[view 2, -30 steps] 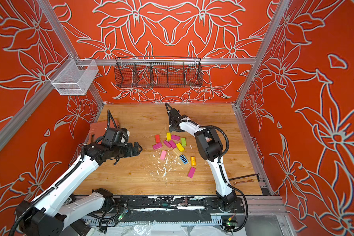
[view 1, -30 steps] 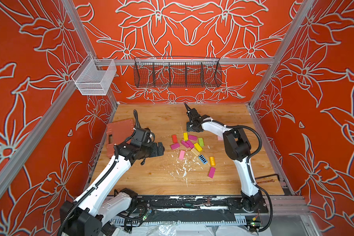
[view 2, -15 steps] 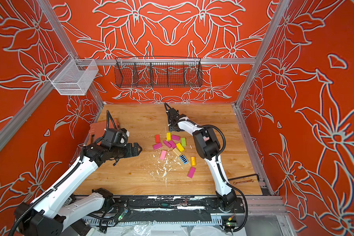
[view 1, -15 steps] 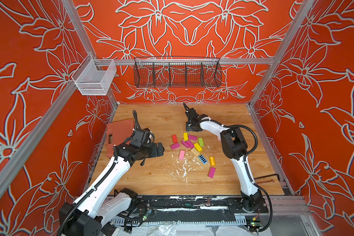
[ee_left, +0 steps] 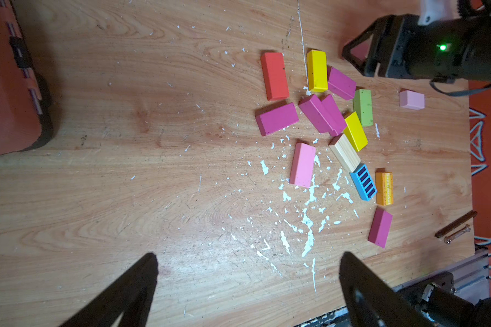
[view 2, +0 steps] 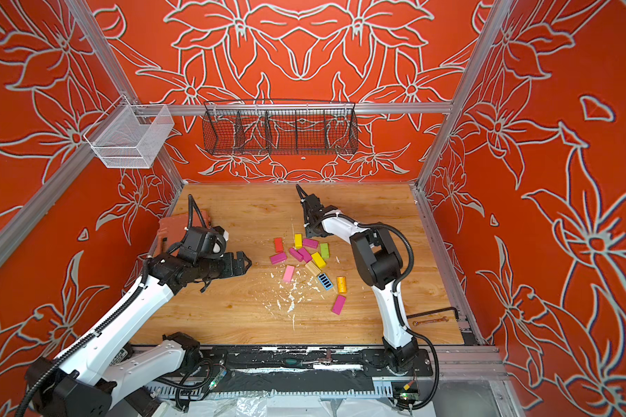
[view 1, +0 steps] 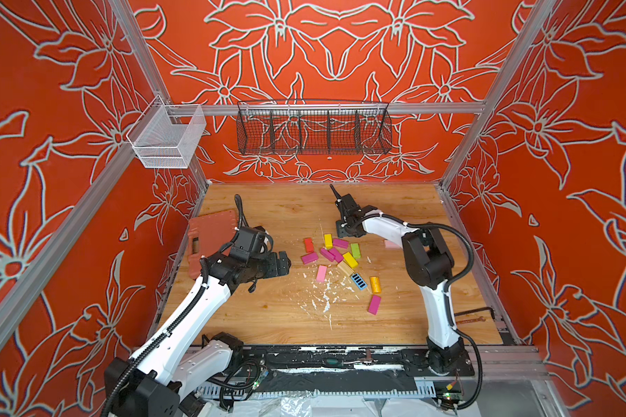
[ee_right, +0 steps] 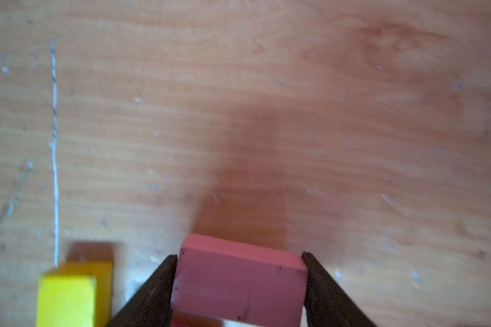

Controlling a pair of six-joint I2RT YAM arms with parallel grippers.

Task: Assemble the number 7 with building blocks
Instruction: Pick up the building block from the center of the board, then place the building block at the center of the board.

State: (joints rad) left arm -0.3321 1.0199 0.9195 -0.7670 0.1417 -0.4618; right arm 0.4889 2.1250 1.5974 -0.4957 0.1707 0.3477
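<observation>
Several building blocks lie loose mid-table: a red one [view 1: 308, 244], yellow [view 1: 327, 240], green [view 1: 355, 250], magenta [view 1: 309, 257], bare wood [view 1: 344, 268], striped blue [view 1: 359, 281] and orange [view 1: 375, 284]. The number 7 is not in view. My right gripper [view 1: 346, 231] is behind the cluster, and its fingers press both sides of a pink block [ee_right: 238, 286] just above the wood, beside a yellow block [ee_right: 68, 294]. A light pink block [ee_left: 412, 99] lies apart near the right arm. My left gripper [ee_left: 247, 257] stands open and empty over bare table, left of the blocks.
A red-brown tool case [view 1: 210, 234] lies at the table's left edge behind my left arm. White flecks [view 1: 326, 299] speckle the wooden table [view 1: 268, 314]. A small wrench [view 1: 472, 319] lies at the front right. A black wire basket [view 1: 313, 130] and a white one [view 1: 167, 139] hang on the walls.
My right gripper's jaws have narrowed onto the pink block. The left arm has barely moved and stays open.
</observation>
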